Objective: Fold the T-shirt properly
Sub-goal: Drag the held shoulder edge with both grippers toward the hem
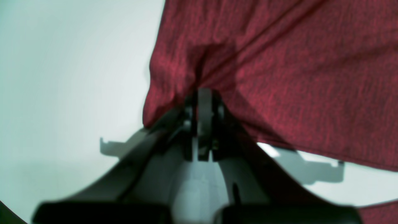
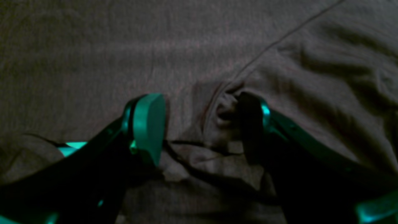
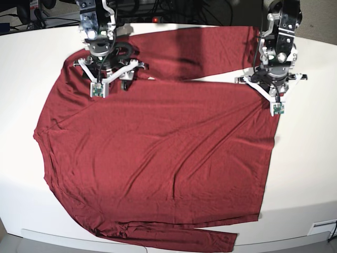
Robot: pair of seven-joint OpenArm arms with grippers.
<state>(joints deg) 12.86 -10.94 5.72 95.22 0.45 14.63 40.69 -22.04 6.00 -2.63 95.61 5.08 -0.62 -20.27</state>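
The dark red T-shirt lies spread across the white table, with one long sleeve folded over along the far edge and the other along the near edge. My left gripper is shut on the shirt's edge, and the fabric pulls into creases at the pinch. In the base view it is at the shirt's far right corner. My right gripper is open, its fingers above a small bunch of fabric at a seam. In the base view it is at the far left shoulder.
Bare white table shows to the left of the held edge. Chairs and cables lie beyond the table's far edge. A white bracket sits at the near right corner.
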